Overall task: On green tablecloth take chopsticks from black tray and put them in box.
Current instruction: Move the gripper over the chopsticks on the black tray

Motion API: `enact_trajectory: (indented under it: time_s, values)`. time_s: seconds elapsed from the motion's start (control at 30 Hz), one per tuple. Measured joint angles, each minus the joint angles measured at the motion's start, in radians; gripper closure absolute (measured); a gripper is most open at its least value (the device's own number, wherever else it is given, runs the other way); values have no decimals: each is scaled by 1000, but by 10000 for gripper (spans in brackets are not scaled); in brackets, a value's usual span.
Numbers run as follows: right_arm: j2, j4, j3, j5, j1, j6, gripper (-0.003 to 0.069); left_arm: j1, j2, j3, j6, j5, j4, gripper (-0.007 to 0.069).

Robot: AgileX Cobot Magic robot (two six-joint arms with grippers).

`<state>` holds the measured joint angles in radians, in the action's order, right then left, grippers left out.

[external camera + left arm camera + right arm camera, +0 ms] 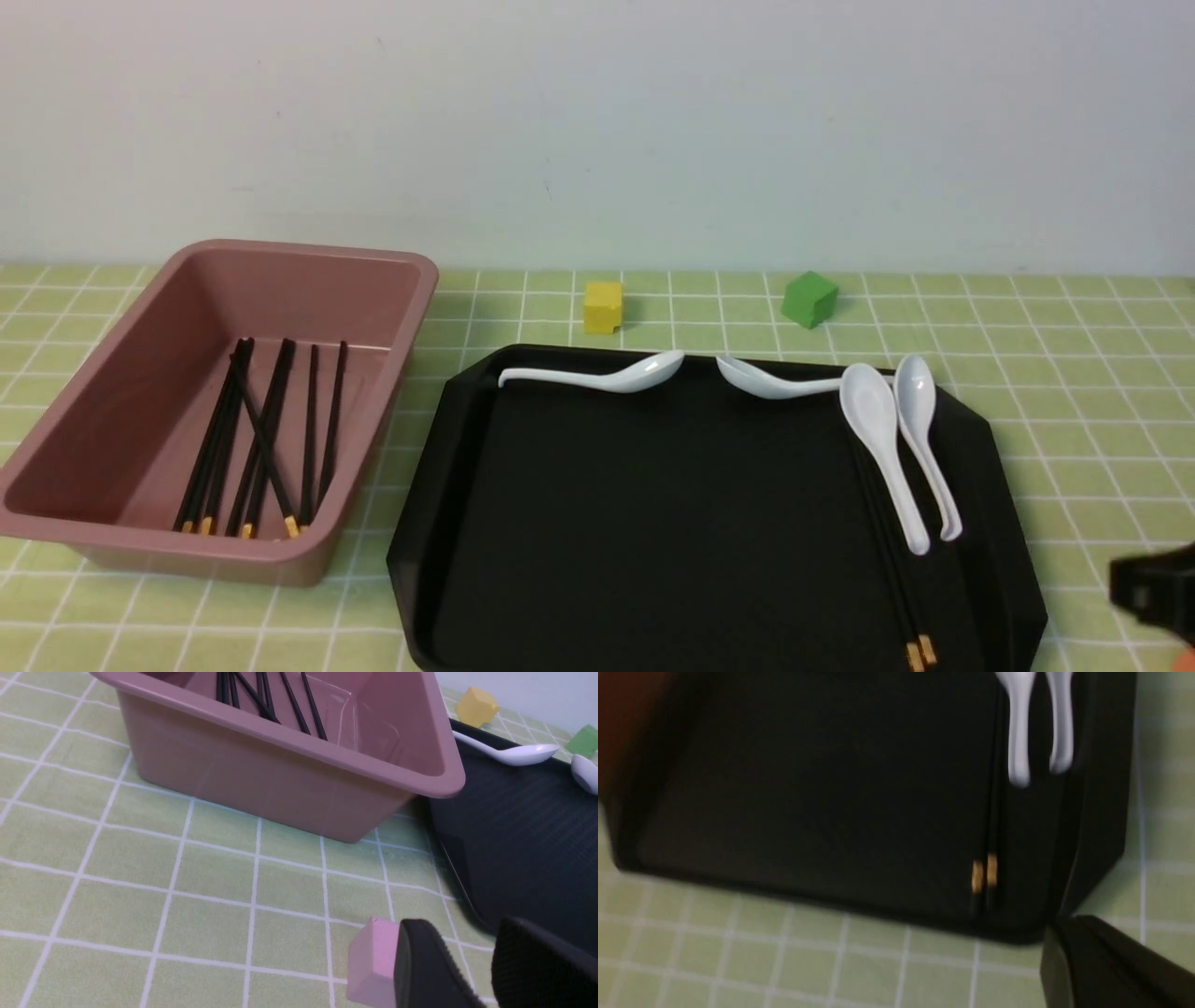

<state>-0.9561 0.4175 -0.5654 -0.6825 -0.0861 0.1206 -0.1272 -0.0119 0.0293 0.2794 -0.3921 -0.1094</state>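
Note:
The green tablecloth (1074, 392) covers the table. The pink box (140, 373) stands at the left with several black chopsticks (266, 439) lying in it; they also show in the left wrist view (261, 695). The black tray (672, 523) holds two chopsticks (892, 560) along its right side, partly under two spoons, gold bands (984, 876) toward the near rim. My right gripper (1153, 586) hangs off the tray's near right corner; its fingers (1069, 938) show no gap. My left gripper (474, 961) is open and empty over the cloth, in front of the box (289, 774).
Several white spoons (882, 439) lie on the tray's far and right parts. A yellow cube (603, 306) and a green cube (808, 299) sit behind the tray. A small pink cube (371, 961) lies beside my left gripper's finger.

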Motion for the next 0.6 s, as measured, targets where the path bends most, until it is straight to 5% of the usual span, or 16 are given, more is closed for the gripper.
enact_trajectory:
  time_s: [0.33, 0.6]
  values:
    - [-492, 86, -70, -10, -108, 140, 661, 0, 0, 0, 0, 0, 0, 386]
    - [-560, -156, -241, 3, -239, -184, 644, 0, 0, 0, 0, 0, 0, 386]
